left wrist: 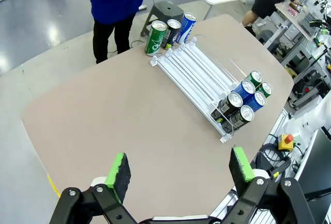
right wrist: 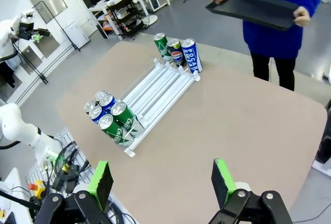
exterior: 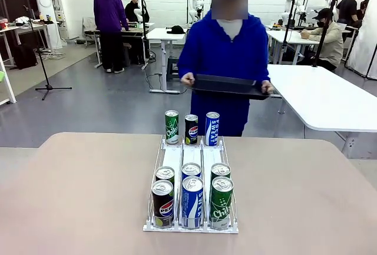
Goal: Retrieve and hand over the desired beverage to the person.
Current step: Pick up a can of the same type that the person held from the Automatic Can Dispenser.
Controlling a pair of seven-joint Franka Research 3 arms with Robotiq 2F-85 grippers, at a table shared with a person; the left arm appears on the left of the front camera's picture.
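A person [exterior: 224,49] in a bright blue hoodie stands at the table's far side, both hands holding a black tray [exterior: 228,85]. A clear three-lane can rack [exterior: 191,172] lies on the table's middle. At its far end stand a green can [exterior: 171,127], a Pepsi can [exterior: 191,129] and a blue Pocari Sweat can [exterior: 212,128]. At its near end stand several more cans [exterior: 192,199]. My left gripper [left wrist: 178,171] hangs open high above the table's left side. My right gripper [right wrist: 161,181] hangs open high above the right side. Neither holds anything.
The tan table [exterior: 76,196] has bare room on both sides of the rack. White tables [exterior: 321,99], a stool [left wrist: 166,11] and other people [exterior: 109,22] are beyond the far edge. A red stop button [left wrist: 286,140] sits by the table's near edge.
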